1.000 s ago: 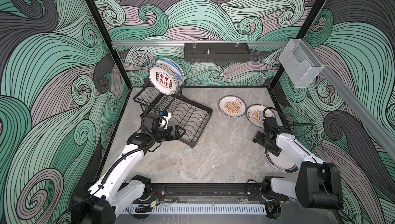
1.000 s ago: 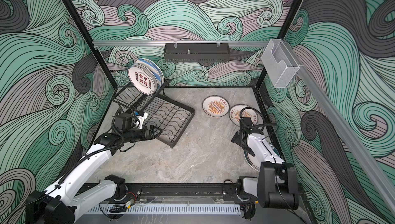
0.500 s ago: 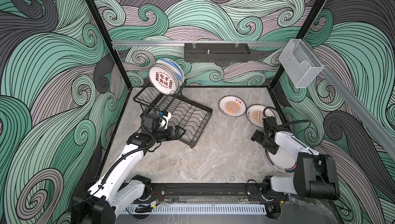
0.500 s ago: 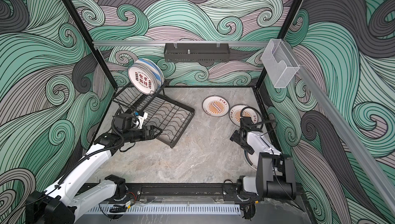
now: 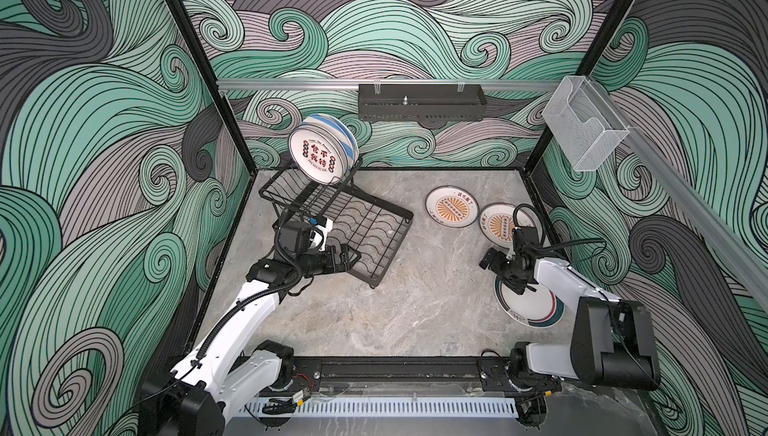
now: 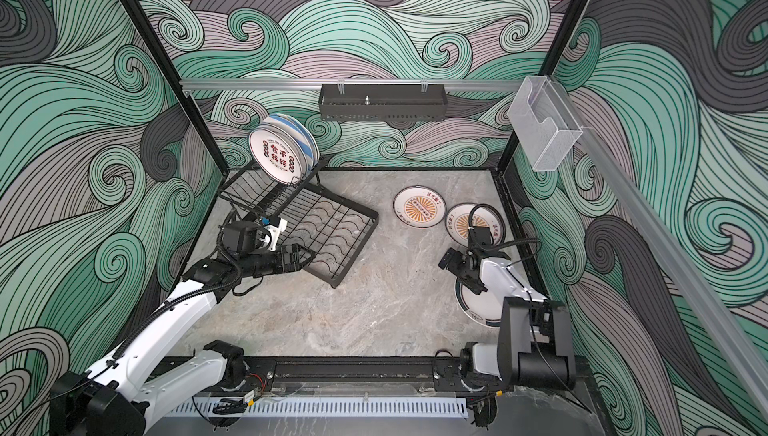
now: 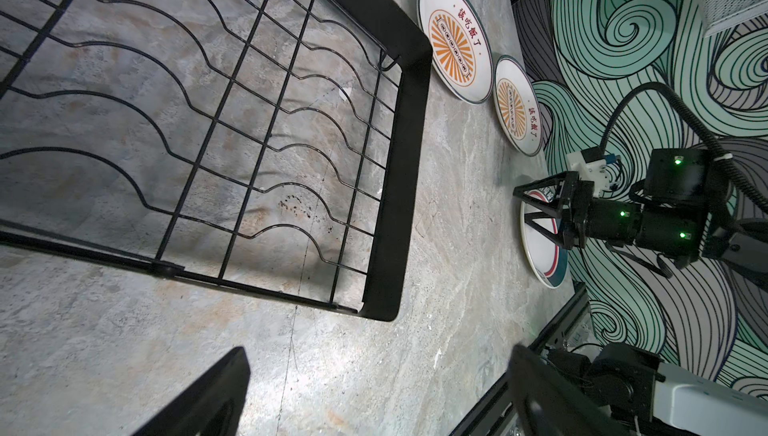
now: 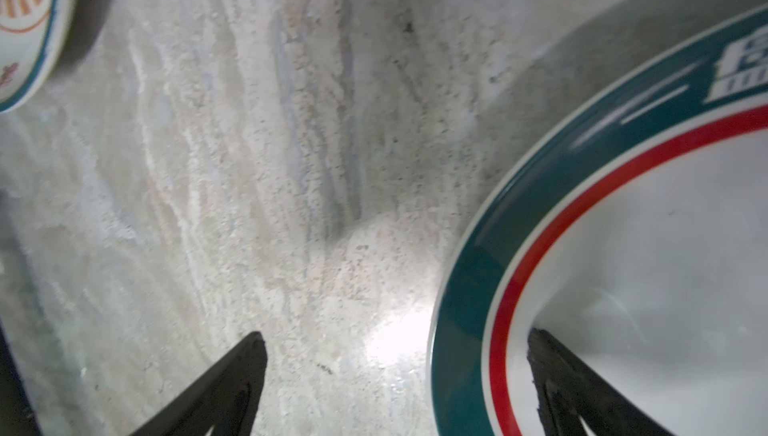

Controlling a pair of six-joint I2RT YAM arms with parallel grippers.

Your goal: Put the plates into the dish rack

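- The teal-rimmed plate lies flat on the table, near right, its edge under the right pincer
- That pincer is spread wide, holding nothing: one finger over the plate's inside, the other over bare table beside the rim
- The right arm is folded low, wrist angled down
- The left pincer is wide open, hovering at the rack near corner
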